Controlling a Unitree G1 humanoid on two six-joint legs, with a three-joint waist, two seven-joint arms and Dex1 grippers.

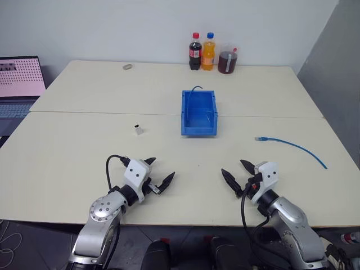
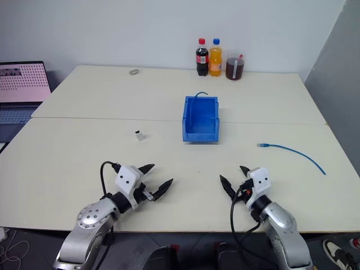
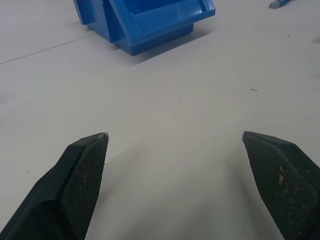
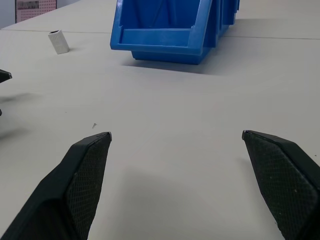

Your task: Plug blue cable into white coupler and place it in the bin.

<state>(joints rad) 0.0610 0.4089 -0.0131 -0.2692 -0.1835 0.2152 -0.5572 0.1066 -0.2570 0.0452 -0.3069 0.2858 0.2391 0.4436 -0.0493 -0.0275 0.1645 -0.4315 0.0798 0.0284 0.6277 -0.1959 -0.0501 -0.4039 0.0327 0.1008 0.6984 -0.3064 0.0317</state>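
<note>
The bright-blue bin [image 1: 198, 113] stands in the middle of the table, with a thin cable end poking over its far rim. A light-blue cable [image 1: 292, 145] lies loose on the table to the right of the bin, its clear plug pointing toward the bin. The tiny white coupler [image 1: 138, 130] stands alone to the left of the bin, also seen as the white coupler [image 4: 59, 41]. My left gripper [image 1: 158, 172] hovers open near the front edge, left of centre. My right gripper [image 1: 237, 172] is open too, right of centre. Both are empty and well short of all three things.
Two soda bottles [image 1: 202, 52] and a jug of dark drink [image 1: 227, 60] stand at the table's far edge. A small ring [image 1: 127, 67] lies at the far left. A laptop [image 1: 19, 84] sits off the table's left side. A seam [image 1: 112, 113] crosses the table.
</note>
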